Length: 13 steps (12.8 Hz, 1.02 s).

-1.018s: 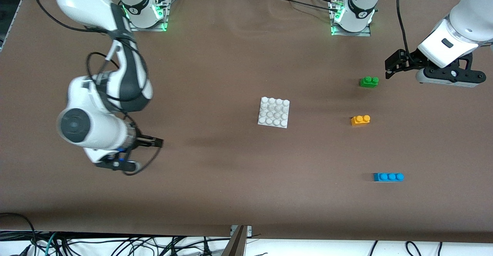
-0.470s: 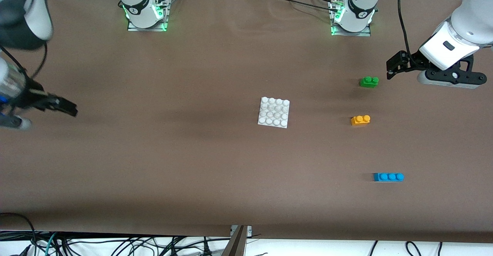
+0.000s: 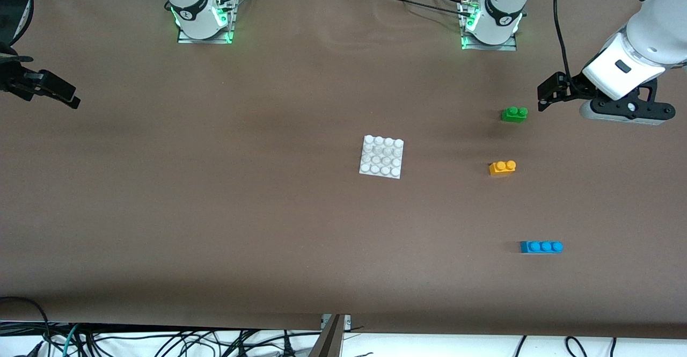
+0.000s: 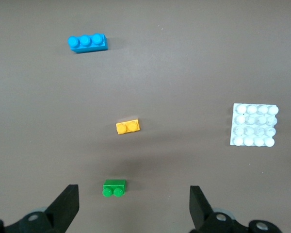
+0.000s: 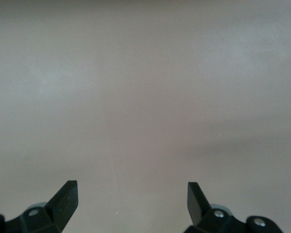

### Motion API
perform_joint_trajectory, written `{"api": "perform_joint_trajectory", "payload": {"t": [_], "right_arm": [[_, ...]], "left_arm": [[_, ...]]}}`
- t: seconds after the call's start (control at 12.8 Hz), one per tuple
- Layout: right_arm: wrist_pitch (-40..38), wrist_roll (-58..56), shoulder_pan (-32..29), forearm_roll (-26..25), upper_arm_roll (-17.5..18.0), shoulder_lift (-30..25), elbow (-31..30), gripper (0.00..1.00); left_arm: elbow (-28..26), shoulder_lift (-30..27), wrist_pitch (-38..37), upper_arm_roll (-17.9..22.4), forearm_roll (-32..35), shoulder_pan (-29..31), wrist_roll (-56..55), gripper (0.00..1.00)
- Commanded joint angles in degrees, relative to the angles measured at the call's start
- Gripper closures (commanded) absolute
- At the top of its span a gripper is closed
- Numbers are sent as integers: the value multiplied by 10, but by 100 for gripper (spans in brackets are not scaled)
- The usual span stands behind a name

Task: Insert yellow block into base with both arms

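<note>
The yellow block (image 3: 502, 167) (image 4: 127, 127) lies on the brown table, apart from the white studded base (image 3: 381, 157) (image 4: 253, 125), which lies mid-table. My left gripper (image 3: 545, 95) (image 4: 133, 191) hangs open over the table by the green brick, toward the left arm's end, with nothing between its fingers. The yellow block is nearer the front camera than that green brick. My right gripper (image 3: 64, 94) (image 5: 132, 187) is open over bare table at the right arm's end, holding nothing.
A green two-stud brick (image 3: 514, 114) (image 4: 114, 188) lies close to the left gripper. A blue three-stud brick (image 3: 541, 247) (image 4: 87, 42) lies nearer the front camera than the yellow block. Arm bases (image 3: 201, 16) stand along the table's back edge.
The right arm has swung from beside the base out to the right arm's end of the table. The left gripper has barely shifted. The bricks and base have not moved.
</note>
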Motion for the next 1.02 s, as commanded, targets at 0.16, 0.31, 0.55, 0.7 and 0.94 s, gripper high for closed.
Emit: {"api": "perform_joint_trajectory", "payload": {"t": [0.16,0.31,0.55,0.7,0.94], "right_arm": [[40,-46,-26,-5,14,-8,-35,0],[39,-48,-23,-5,12,-8,-36,0],[34,-47,-22,-5,13,-3,-35,0],[36,-47,-22,12,13,-2,-35,0],[23,-47,-22,27,11,-3,-35,0]], "left_arm": [[-56,-5,63,-4,13,4,11,0],[-65,-2,62,-3,13,6,9,0],[-105,1,96,-1,13,9,5,0],[-146,13,148,-1,12,10,4,0],[-206,39,235,3,12,12,5,0]]}}
